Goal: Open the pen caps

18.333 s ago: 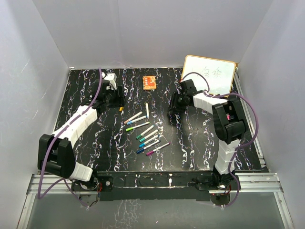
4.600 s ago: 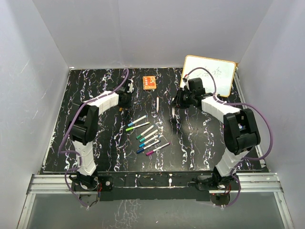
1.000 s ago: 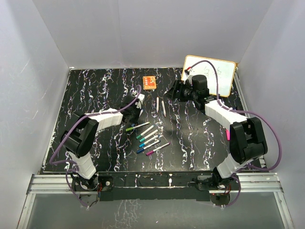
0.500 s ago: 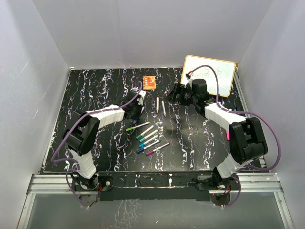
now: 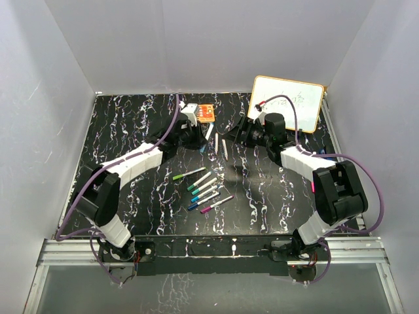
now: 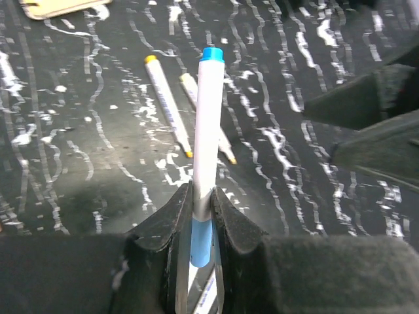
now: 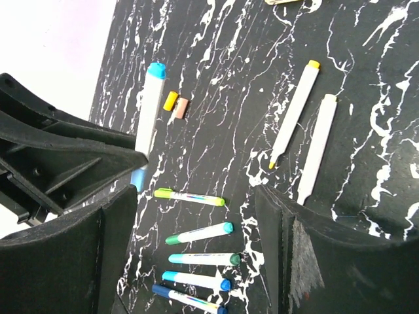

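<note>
My left gripper (image 6: 201, 203) is shut on a white pen (image 6: 207, 131) with light-blue ends and holds it above the table; the longer blue end sits between the jaws. In the top view this left gripper (image 5: 198, 135) and pen (image 5: 208, 133) face my right gripper (image 5: 237, 132), which is open and empty a short way off. The right wrist view shows the right gripper (image 7: 196, 216) open, the held pen (image 7: 147, 104), two loose caps, yellow (image 7: 169, 100) and orange (image 7: 182, 108), two uncapped pens (image 7: 294, 111) (image 7: 317, 147), and a row of capped pens (image 7: 200, 233).
An orange square block (image 5: 205, 112) lies at the back centre. A whiteboard (image 5: 288, 103) leans at the back right. The row of capped pens (image 5: 204, 188) lies at the table's centre, and the two uncapped pens (image 5: 224, 149) lie just behind it.
My left gripper has taken the light-blue pen from the top of the row and lifted it back and right, towards the right gripper. The right gripper has shifted slightly.
</note>
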Controlling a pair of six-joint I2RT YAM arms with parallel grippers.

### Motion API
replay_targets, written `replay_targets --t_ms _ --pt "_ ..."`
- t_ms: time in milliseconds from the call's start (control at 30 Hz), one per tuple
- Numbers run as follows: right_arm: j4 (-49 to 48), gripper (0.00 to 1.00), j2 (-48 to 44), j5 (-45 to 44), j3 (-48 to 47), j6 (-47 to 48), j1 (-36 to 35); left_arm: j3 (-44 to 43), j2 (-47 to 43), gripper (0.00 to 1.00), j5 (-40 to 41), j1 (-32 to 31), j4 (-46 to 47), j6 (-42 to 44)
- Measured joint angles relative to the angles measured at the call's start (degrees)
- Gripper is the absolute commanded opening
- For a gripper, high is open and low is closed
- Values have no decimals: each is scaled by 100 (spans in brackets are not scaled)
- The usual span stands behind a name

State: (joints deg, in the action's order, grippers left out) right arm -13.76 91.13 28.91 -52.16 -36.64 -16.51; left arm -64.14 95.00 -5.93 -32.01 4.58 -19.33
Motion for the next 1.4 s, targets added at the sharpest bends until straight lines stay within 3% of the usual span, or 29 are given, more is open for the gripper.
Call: replay_targets --t_ms 467,933,1400 --pt "-664 66 -2 282 179 -435 -50 546 -50 0 -1458 0 1449 -1445" --pt "-1252 53 4 468 232 -791 -79 761 48 0 -2061 -151 2387 -2229" --pt "-1541 17 70 560 234 -1008 -111 798 140 0 -2218 -186 2874 -2562"
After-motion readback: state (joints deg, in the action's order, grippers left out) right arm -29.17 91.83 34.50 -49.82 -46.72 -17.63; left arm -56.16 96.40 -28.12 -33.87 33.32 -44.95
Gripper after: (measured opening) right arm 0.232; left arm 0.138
